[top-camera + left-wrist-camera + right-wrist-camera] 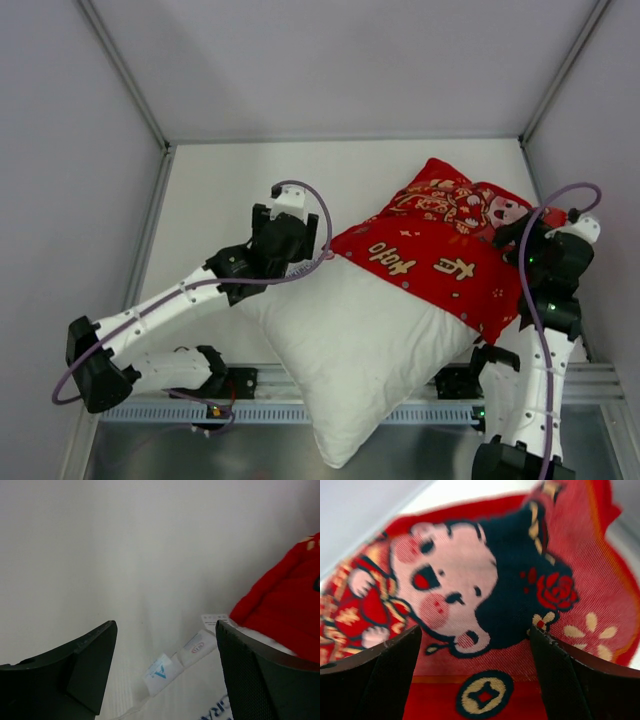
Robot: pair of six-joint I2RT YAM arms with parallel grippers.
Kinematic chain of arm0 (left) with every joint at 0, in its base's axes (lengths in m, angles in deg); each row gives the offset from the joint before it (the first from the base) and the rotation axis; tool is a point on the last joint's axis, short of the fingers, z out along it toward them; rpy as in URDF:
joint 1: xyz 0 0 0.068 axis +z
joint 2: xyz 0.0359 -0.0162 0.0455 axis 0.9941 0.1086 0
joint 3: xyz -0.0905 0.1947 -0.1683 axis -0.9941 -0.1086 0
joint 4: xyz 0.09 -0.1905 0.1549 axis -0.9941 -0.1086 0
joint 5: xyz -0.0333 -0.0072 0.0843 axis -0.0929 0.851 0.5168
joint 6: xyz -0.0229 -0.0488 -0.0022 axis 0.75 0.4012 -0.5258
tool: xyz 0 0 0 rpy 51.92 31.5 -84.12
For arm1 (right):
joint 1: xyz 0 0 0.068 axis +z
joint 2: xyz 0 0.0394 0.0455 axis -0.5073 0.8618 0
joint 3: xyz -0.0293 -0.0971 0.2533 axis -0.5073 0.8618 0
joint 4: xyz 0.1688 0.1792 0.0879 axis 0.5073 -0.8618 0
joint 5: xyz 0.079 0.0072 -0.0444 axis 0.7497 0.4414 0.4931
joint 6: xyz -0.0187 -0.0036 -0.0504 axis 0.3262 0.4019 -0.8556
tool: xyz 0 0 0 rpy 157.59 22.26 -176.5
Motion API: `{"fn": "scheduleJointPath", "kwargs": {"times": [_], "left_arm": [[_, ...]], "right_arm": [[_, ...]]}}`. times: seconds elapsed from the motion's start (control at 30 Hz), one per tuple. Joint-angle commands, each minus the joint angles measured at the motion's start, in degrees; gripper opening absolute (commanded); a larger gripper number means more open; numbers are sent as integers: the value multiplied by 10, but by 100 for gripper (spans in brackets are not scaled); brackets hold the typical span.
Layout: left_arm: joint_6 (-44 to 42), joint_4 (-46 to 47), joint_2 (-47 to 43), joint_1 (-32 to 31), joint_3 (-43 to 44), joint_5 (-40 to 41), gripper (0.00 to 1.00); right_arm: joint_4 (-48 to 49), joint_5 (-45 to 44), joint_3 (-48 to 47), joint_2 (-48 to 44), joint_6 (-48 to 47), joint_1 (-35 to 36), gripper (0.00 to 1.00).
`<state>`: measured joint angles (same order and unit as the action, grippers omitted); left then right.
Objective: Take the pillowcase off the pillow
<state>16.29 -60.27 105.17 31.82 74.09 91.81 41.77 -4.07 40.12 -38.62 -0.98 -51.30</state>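
Status: pillowcase removal about half done, as I judge it.

- Left gripper (167,627): fingers wide apart, nothing between them. Beneath the gap lie bare table (220,190) and the pillow's sewn labels (180,660). The pillowcase's open hem sits right against the finger on the right of the wrist view; I cannot tell if they touch.
- Right gripper (476,630): fingers also spread, holding nothing. It hovers close above the printed child's face (450,590) on the pillowcase (440,255), near its closed far end.
- Pillow (350,350): the half nearer the arm bases is bare white. The far half, between the two grippers, is inside the red cover.

Left to do: regrip the cover and slide it off the far half. Neither gripper has hold of fabric now.
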Motion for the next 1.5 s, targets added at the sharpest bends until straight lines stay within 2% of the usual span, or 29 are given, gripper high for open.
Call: {"fn": "scheduleJointPath", "kwargs": {"times": [0.0,0.17,0.23,0.37,0.4,0.47,0.5,0.6,0.63,0.67,0.7,0.73,0.77,0.83,0.97,1.07,1.13,1.27,1.47], "left_arm": [[82,54,18,53,-37,-5,83],[107,93,21,70,-99,-28,83],[119,103,18,70,-123,-60,82],[135,145,11,61,-169,-139,80],[135,169,13,41,-188,-142,79],[143,178,20,20,-195,-133,79],[146,181,28,2,-197,-131,79],[162,206,42,-29,-196,-133,79],[167,217,47,-36,-186,-132,79],[166,222,54,-42,-178,-131,79],[165,223,68,-54,-168,-127,79],[159,225,78,-60,-156,-125,79],[155,225,87,-63,-128,-123,79],[139,223,113,-71,-101,-121,80],[112,224,125,-75,-44,-118,80],[76,222,107,-75,-30,-108,80],[55,215,89,-74,-26,-84,80],[21,167,35,-74,-8,-35,81],[-21,128,-17,-71,21,7,83]], "right_arm": [[9,32,46,10,10,20,84],[59,19,59,66,26,67,86],[87,-2,41,117,38,113,87],[125,-59,-26,258,62,238,87],[133,-90,-66,285,64,293,87],[135,-110,-114,347,68,342,88],[137,-113,-140,412,73,387,88],[134,-110,-269,545,68,470,88],[109,-100,-356,579,63,489,88],[92,-88,-409,646,47,520,88],[74,-77,-458,676,40,532,88],[61,-30,-554,705,32,543,88],[28,-10,-603,752,23,559,88],[10,43,-695,776,16,564,88],[4,31,-691,714,-8,558,93],[4,2,-624,622,-17,539,95],[5,-55,-557,567,-28,533,98],[4,-131,-425,403,-34,507,99],[-18,-183,-292,224,-10,494,99]]}}
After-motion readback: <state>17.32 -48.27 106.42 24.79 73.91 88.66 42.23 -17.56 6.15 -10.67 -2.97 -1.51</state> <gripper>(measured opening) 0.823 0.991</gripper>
